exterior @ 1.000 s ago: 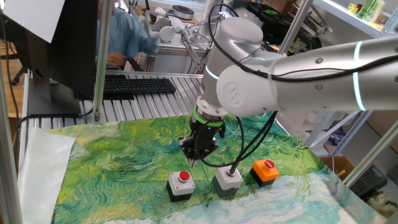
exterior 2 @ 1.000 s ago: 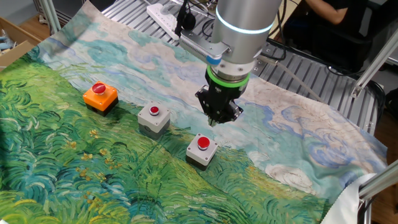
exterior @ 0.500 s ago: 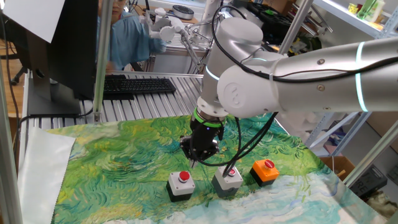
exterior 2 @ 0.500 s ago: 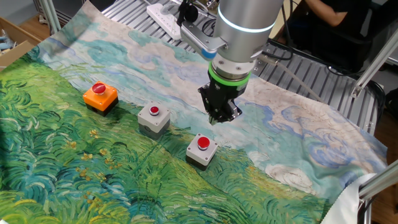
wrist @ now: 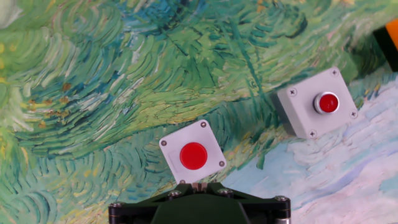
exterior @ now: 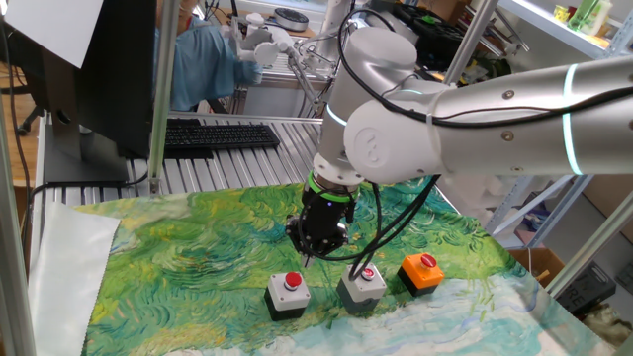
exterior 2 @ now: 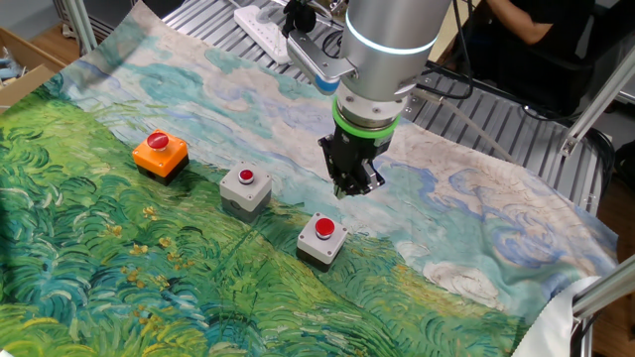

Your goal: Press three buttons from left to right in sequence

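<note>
1. Hand view puts my fingers [wrist: 198, 185] at the very bottom edge, tips pressed together with no gap and nothing between them, pointing straight down at the cloth.
2. Just past my tips sits the nearest grey button [wrist: 192, 155], a square grey housing with a flat red cap, resting on the green brush-stroke part of the painted cloth [wrist: 112, 93] that covers the tabletop.
3. Farther on and to the right in that view is the second grey button [wrist: 317, 102], its smaller red cap ringed in metal, lying where the green of the cloth meets pale blue.
4. At the far right edge only a corner of the orange button [wrist: 392, 34] shows.
5. From the other fixed view, all three units lie in a slanting row, well apart from each other: orange [exterior 2: 161, 153], grey [exterior 2: 245, 188], grey [exterior 2: 322, 238]; my fingers [exterior 2: 349, 190] hang above the cloth just beyond the last grey one, touching none.
6. Behind the cloth, one fixed view shows a black keyboard [exterior: 213, 136] on the ribbed metal tabletop [exterior: 247, 168].
</note>
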